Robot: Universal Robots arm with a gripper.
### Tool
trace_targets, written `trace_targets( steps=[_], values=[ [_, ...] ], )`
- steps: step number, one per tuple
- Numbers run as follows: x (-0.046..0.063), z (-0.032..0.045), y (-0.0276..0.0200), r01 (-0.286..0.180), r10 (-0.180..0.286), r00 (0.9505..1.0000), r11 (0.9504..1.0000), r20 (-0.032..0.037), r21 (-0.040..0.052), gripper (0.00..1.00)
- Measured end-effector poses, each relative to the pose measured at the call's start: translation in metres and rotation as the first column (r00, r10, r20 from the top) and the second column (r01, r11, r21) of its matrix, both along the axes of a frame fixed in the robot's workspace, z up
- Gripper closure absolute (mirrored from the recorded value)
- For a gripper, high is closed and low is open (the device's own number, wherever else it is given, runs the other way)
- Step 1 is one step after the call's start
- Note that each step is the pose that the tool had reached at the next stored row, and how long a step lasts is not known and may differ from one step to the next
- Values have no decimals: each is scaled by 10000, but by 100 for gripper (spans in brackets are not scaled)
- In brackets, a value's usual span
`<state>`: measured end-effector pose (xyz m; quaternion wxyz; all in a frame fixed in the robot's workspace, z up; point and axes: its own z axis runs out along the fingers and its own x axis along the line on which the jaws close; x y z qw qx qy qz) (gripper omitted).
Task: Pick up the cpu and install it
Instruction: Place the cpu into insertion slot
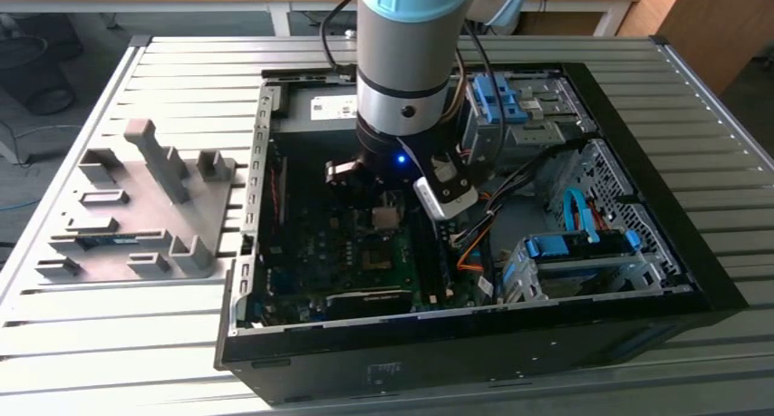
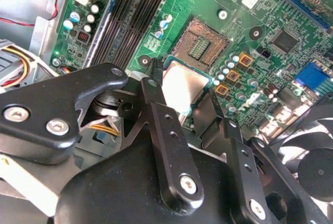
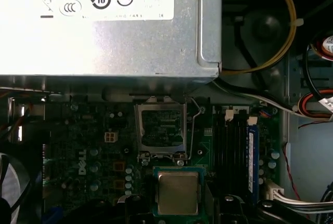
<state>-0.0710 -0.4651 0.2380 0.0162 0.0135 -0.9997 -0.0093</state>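
Note:
The cpu (image 3: 178,193), a small square chip with a dull silver top and green rim, sits between my gripper's (image 3: 178,204) two black fingers (image 3: 134,203), which are shut on its opposite edges. It hangs just above the green motherboard (image 2: 250,31), beside the open socket (image 3: 160,130), whose metal frame is lifted and whose contacts are bare. In the second wrist view the cpu (image 2: 181,84) lies close to the socket (image 2: 204,44), offset from it. In the exterior view my gripper (image 1: 386,212) reaches down into the open computer case (image 1: 677,280) with the cpu (image 1: 384,217) at its tip.
A big grey power supply (image 3: 104,31) with a white label borders the socket. A memory stick (image 3: 251,156) stands in its slots and a fan (image 2: 312,167) sits nearby. Cables (image 1: 484,244) and blue drive cages (image 1: 581,244) fill the case's right. A grey fixture tray (image 1: 133,208) lies outside.

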Motion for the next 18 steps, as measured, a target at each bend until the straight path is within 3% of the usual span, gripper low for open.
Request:
trace_targets(
  steps=[18],
  values=[
    [-4,-98,-20,0,0,10000,10000,0,0,53]
  ],
)
